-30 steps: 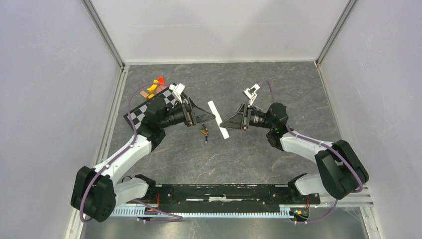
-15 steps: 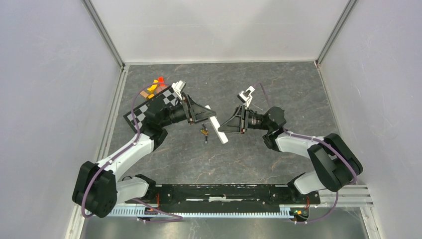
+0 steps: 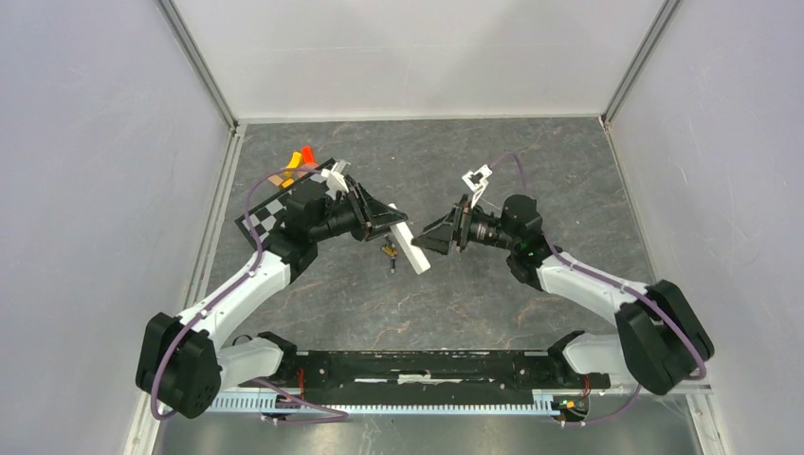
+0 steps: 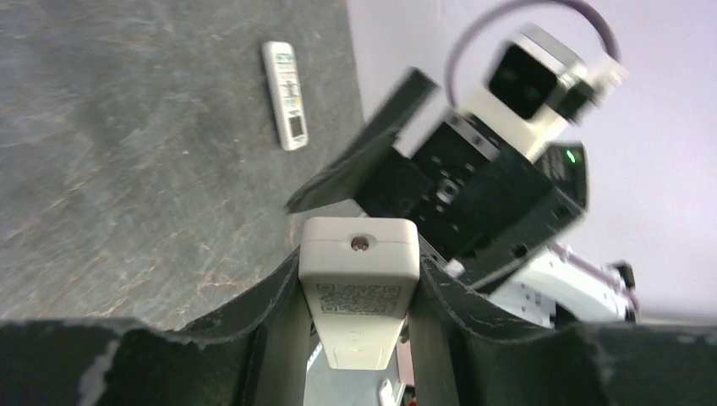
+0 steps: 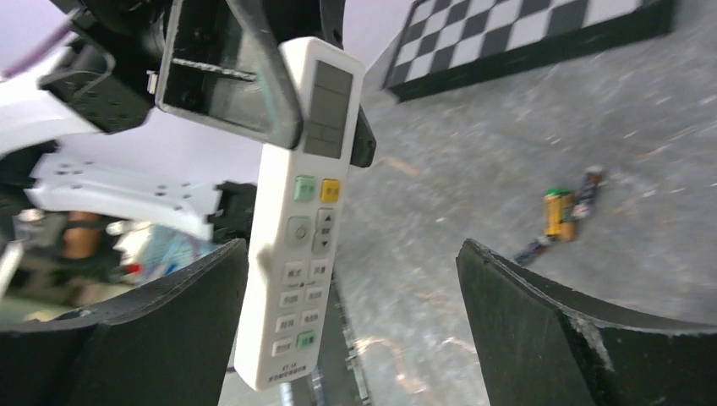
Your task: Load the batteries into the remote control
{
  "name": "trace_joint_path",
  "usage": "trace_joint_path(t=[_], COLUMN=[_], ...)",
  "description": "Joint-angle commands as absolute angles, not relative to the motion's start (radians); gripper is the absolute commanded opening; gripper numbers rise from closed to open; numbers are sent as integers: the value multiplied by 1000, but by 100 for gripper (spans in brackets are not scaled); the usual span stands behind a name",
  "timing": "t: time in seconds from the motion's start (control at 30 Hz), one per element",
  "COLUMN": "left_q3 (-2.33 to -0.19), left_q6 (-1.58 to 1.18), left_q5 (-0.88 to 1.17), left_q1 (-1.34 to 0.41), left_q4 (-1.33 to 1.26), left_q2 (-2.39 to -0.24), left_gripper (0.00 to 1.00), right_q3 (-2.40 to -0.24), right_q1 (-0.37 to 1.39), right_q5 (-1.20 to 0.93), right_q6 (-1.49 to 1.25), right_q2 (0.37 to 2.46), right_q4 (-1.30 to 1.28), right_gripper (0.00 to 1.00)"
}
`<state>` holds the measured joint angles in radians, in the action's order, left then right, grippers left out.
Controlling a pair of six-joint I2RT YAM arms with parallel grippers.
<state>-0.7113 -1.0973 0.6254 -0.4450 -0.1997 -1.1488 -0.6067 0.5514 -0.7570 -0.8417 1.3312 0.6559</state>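
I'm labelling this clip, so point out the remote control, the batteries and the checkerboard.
remote control [image 5: 298, 228]: right wrist view, on the round button mid-face.
batteries [image 5: 558, 213]: right wrist view, on the yellow-banded cell's body.
checkerboard [image 5: 524, 34]: right wrist view, on its patterned top face.

A dark grey, stone-patterned tabletop [image 3: 474, 303] is enclosed by plain pale walls [image 3: 417, 57] on three sides. Metal posts [image 3: 199, 66] mark both back corners under even light.
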Motion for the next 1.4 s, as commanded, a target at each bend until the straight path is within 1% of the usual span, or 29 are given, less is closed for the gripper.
trace_joint_path(t=[0.0, 0.07, 0.23, 0.33, 0.43, 0.53, 0.6, 0.67, 0.7, 0.73, 0.77, 0.83, 0.9, 0.97, 1.03, 1.1, 1.23, 1.33, 1.37], left_q3=[-780, -778, -784, -784, -784, -781, -775, -772, -769, -768, -764, -766, -776, -791, -795, -810, -903, -937, -936], left_q6=[-1072, -1089, -1107, -1111, -1109, -1106, -1104, -1101, -1099, -1094, -1087, -1045, -978, -899, -845, -808, -672, -618, -618], left_q5=[425, 397, 355, 334, 332, 331, 331, 332, 331, 336, 349, 395, 438, 476, 537, 619, 777, 899, 929], left_q1=[-447, -447, -447, -447, -446, -447, -447, -447, -446, -447, -448, -447, -444, -434, -410, -375, -325, -324, -324], left_q4=[21, 32, 55, 67, 71, 77, 77, 77, 74, 63, 51, 4, -26, -11, -7, 13, 180, 209, 196], left_q2=[-1141, -1155, -1172, -1169, -1165, -1161, -1153, -1142, -1134, -1127, -1117, -1099, -1068, -1030, -995, -985, -1007, -1012, -1006], left_gripper=[2, 2, 2, 2, 2, 2, 2, 2, 2, 7, 22, 62, 87, 99, 100, 100, 100, 99, 98], right_q3=[-576, -578, -604, -659, -687, -697, -691, -687, -687, -690, -693, -704, -715, -719, -718, -707, -735, -773, -788], right_q1=[607, 659, 774, 829, 862, 878, 879, 879, 879, 879, 879, 878, 869, 852, 819, 775, 725, 715, 714], right_q5=[-482, -373, -162, -78, -61, -73, -85, -100, -108, -117, -126, -141, -168, -215, -306, -450, -682, -761, -783], right_q6=[-527, -461, -373, -347, -345, -369, -396, -412, -419, -431, -435, -446, -457, -478, -513, -574, -709, -764, -769], right_q2=[1210, 1182, 1181, 1233, 1284, 1311, 1313, 1312, 1312, 1310, 1308, 1296, 1274, 1244, 1222, 1225, 1267, 1291, 1299], right_q4=[551, 504, 432, 354, 341, 366, 396, 423, 432, 441, 443, 439, 436, 451, 504, 617, 751, 742, 726], right_gripper=[98, 97, 90, 85, 79, 68, 56, 40, 30, 22, 19, 16, 16, 16, 15, 15, 15, 15, 15])
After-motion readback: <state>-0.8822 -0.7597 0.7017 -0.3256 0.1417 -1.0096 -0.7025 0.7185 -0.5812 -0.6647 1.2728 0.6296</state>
